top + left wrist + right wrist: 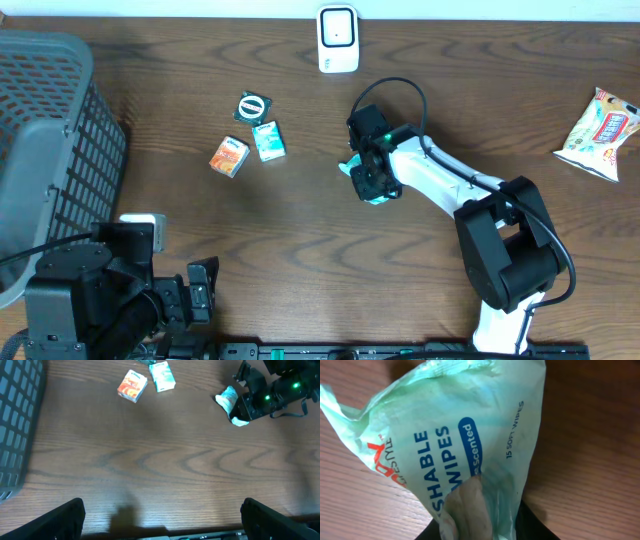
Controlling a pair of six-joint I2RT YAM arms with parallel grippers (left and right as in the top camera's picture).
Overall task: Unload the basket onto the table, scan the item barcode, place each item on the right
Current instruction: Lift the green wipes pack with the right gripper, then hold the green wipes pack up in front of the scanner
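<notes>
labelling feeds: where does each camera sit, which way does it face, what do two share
Overhead: above the table, facing straight down; both arms show, right pincer gripping a wipes pack.
Left wrist: on the left arm, facing forward across the table; open left pincer frames the bottom.
Right wrist: close against the pack; dark finger below.
Shared: overhead and left wrist both show the orange box.

One scanner [338, 38], two small boxes [229, 157] lower left of scanner, one small square dark pack, one wipes pack [485, 420], one snack bag [600, 133], one basket [95, 150].

In the right gripper [366, 176], a teal packet [347, 166], well apart from the white scanner [338, 38].
</notes>
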